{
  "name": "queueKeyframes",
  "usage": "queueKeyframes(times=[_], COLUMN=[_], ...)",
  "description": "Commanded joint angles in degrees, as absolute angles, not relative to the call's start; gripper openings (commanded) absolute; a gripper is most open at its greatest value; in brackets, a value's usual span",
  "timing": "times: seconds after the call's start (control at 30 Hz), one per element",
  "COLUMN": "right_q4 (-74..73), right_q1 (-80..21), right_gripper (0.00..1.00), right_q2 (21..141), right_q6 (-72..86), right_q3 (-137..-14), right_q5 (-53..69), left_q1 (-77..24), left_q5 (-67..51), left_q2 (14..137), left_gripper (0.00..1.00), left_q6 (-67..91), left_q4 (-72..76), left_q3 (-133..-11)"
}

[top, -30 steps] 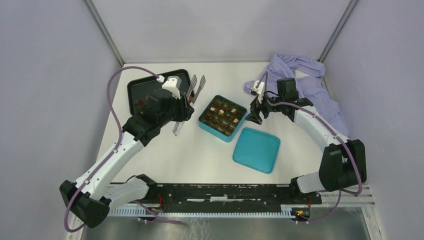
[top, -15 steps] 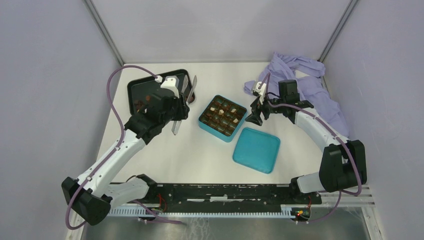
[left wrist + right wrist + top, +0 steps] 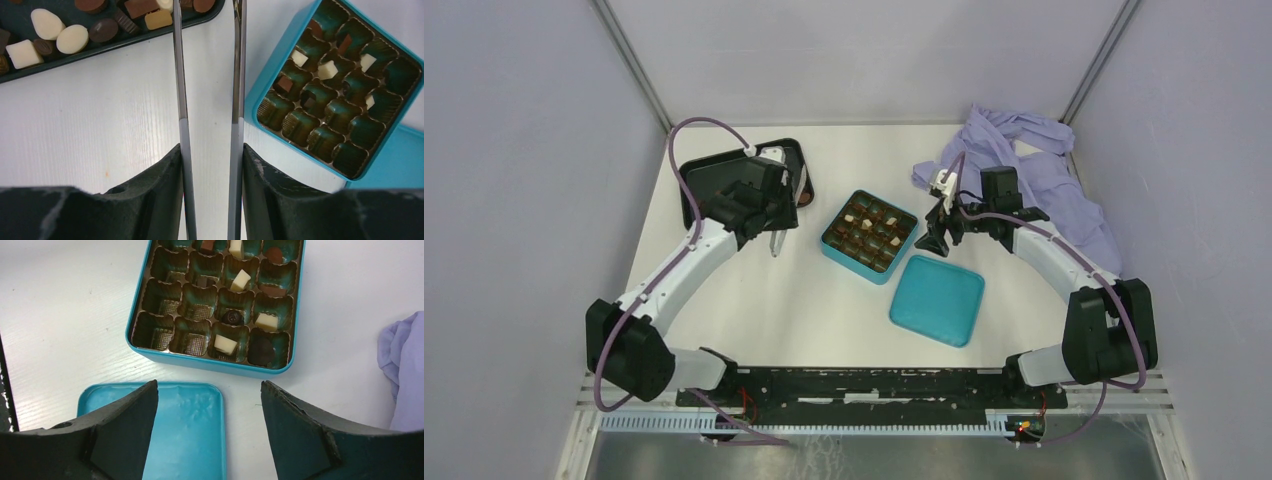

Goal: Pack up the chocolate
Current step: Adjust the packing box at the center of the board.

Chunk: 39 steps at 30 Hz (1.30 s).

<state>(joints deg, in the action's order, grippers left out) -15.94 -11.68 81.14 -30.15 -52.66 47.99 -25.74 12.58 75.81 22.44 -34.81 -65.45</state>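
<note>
Loose chocolate, white, tan and dark brown, lies in a black tray at the left back of the table. More chocolate sits in some cells of the open teal box. My left gripper is shut on metal tongs. Their two blades stand apart with nothing between them, and their tips reach over the tray's near edge. My right gripper hangs open and empty just right of the box, above the corner of the teal lid.
The teal lid lies flat in front of the box, to its right. A crumpled purple cloth fills the back right corner. Grey walls close in the table on three sides.
My left arm has come down, lowering the tongs by the tray. The right gripper has barely shifted.
</note>
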Motion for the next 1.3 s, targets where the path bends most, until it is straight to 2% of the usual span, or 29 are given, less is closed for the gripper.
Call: queueKeyframes(times=[0.0,0.27,0.6,0.97,1.13,1.17,1.27], right_q4=[-12.95,-12.24,-30.85,-32.69,-31.87,-30.95,-30.69], right_q1=[-11.21,-11.16,-15.81,-19.92,-20.73,-21.11,-21.52], right_gripper=[0.81,0.80,0.72,0.62,0.54,0.48,0.40], right_q2=[79.24,81.75,106.87,116.54,118.96,119.85,120.39], right_q6=[-29.04,-28.36,-32.68,-32.76,-33.48,-33.71,-34.04], right_q3=[-51.73,-53.31,-84.27,-92.02,-93.07,-93.49,-93.78], right_q5=[48.45,46.67,36.67,28.04,25.69,25.43,26.28], left_q1=[-22.27,-16.50,-15.75,-15.52,-15.55,-15.56,-15.51], left_q5=[7.97,1.61,1.05,0.79,0.73,0.45,0.48], left_q2=[77.37,78.24,75.32,73.25,73.30,73.67,73.66], left_gripper=[0.48,0.45,0.45,0.45,0.45,0.45,0.45], left_q6=[19.08,18.29,18.00,19.35,19.12,19.03,18.99], left_q4=[-35.29,-36.49,-36.36,-35.73,-36.03,-36.18,-36.50], left_q3=[-69.05,-69.28,-68.38,-66.35,-66.86,-67.18,-67.47])
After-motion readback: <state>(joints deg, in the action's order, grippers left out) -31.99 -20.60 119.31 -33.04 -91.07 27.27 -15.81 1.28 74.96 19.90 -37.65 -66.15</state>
